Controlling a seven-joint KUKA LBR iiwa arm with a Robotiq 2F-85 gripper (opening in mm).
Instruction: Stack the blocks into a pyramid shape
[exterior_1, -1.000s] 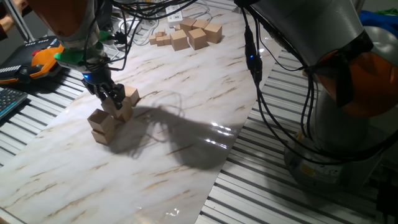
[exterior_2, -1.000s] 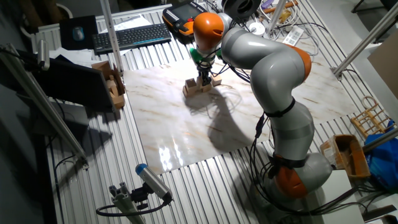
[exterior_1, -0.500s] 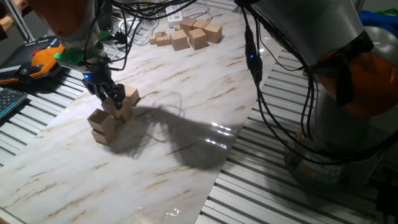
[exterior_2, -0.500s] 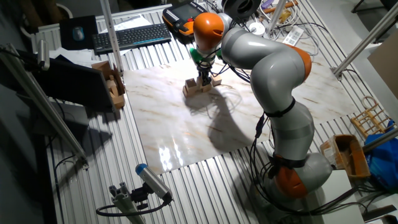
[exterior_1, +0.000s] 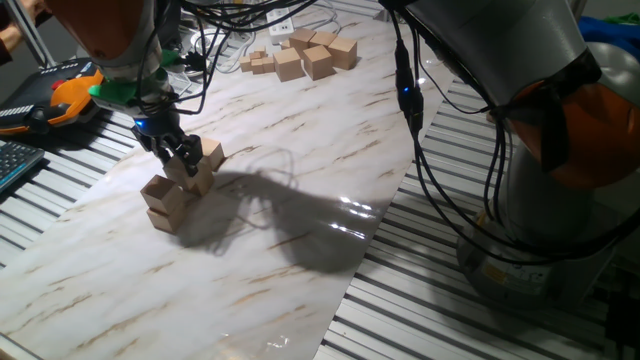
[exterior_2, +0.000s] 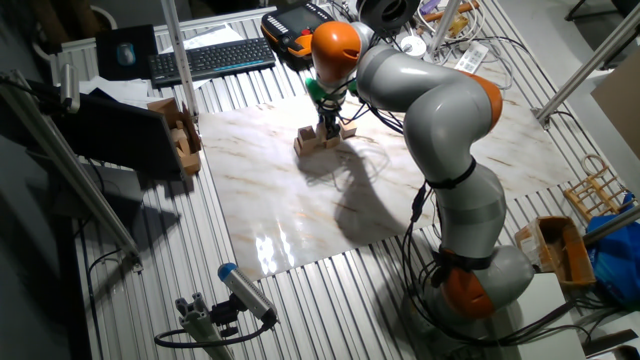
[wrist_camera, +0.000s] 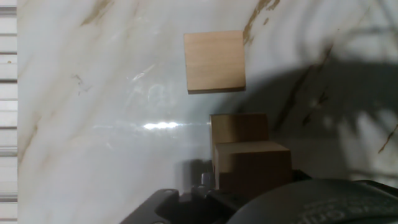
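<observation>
Wooden cubes are sitting right under the gripper (exterior_1: 181, 160), which is hanging low over the heap (exterior_1: 178, 185) at the left end of the marble board (exterior_1: 300, 190); whether its fingers are clamping a block (wrist_camera: 252, 165) or just bracketing it, I cannot tell. In the hand view that block is lying partly over a lower one (wrist_camera: 239, 129), with a third (wrist_camera: 214, 61) apart on the board. The heap is looking only partly built, about two tiers. Spare blocks (exterior_1: 305, 55) are waiting at the far end, well apart, so the pyramid probably needs more placed.
</observation>
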